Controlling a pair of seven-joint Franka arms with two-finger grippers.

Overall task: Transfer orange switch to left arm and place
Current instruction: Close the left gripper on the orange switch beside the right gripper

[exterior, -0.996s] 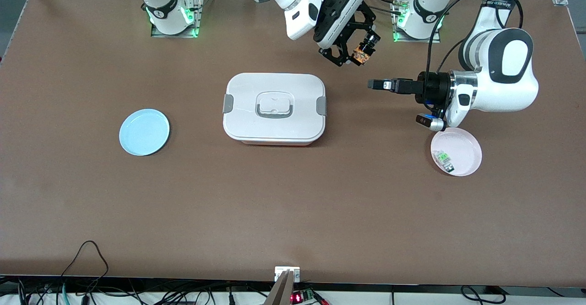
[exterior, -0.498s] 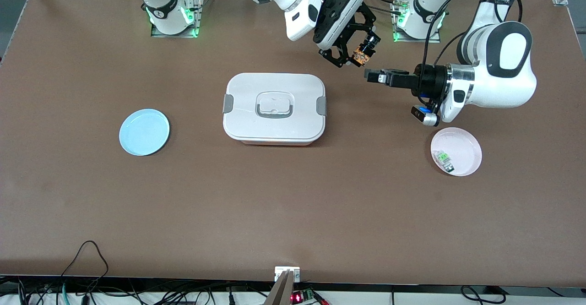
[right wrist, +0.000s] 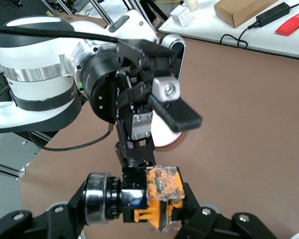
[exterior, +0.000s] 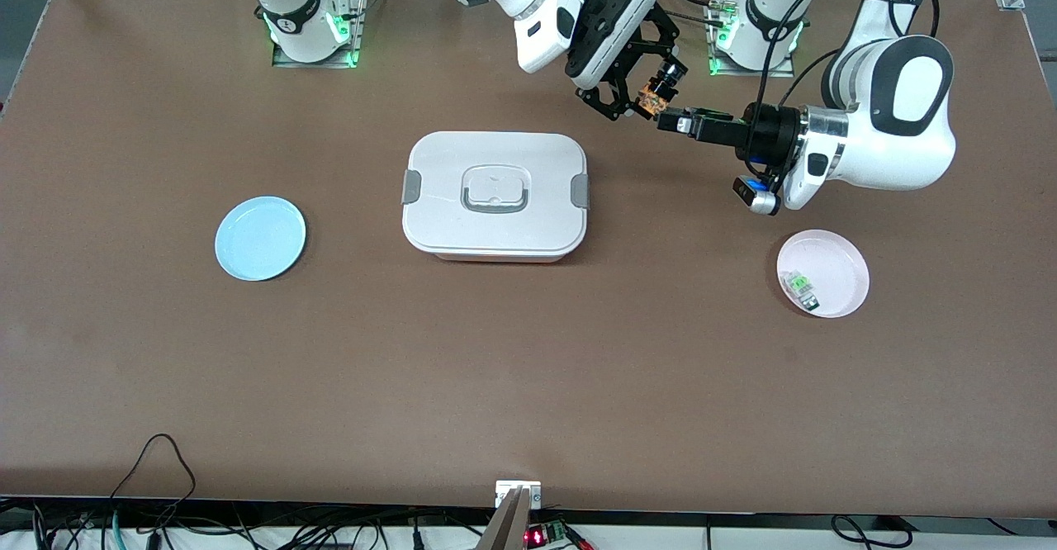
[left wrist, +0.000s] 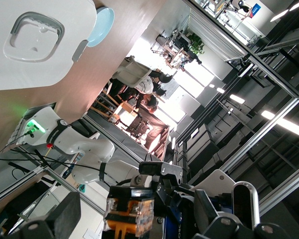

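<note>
Holding the orange switch (exterior: 651,104) clamped between its fingers, right gripper (exterior: 646,97) up in the air over bare counter (exterior: 528,368), near the box (exterior: 495,195). Reaching in level, left gripper (exterior: 670,123) with fingers apart, tips just beside the switch. Pink plate (exterior: 842,265) well apart.

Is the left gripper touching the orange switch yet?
Cannot tell. In the front view the left gripper meets the orange switch held by the right gripper; neither wrist view settles it.
</note>
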